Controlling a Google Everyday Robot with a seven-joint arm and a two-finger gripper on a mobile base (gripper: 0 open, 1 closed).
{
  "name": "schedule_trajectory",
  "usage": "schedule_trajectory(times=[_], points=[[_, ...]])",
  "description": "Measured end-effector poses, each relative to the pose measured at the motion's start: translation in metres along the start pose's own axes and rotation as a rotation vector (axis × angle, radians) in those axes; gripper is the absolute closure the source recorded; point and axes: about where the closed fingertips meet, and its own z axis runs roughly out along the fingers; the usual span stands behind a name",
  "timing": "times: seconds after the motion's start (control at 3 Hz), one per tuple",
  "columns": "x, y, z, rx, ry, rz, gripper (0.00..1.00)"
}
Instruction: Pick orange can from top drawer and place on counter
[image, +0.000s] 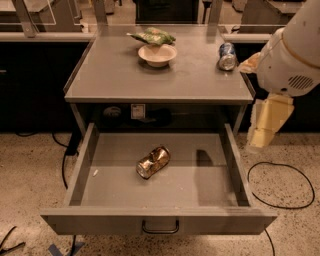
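Observation:
The orange can (153, 162) lies on its side in the middle of the open top drawer (90, 165), which is pulled out toward the camera with its dark wire handle (160, 227) at the front. The grey counter (115, 75) is the cabinet top above it. My gripper (265, 125), cream-coloured, hangs from the white arm (292, 50) at the right, outside the drawer's right wall and above floor level. It is well to the right of the can and holds nothing that shows.
On the counter stand a white bowl (157, 54) with a green bag (152, 36) behind it, and a blue and silver can (227, 55) lying at the right rear. Dark side counters flank the cabinet. Black cables (280, 187) lie on the speckled floor.

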Motion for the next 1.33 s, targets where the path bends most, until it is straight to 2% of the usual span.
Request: schedule_trajectory(times=[0.33,1.33], points=[[-0.023,0.003,0.031,-0.05,-0.049,-0.076,0.0],[-0.072,0.035,0.109,-0.231,-0.214,-0.167,0.0]])
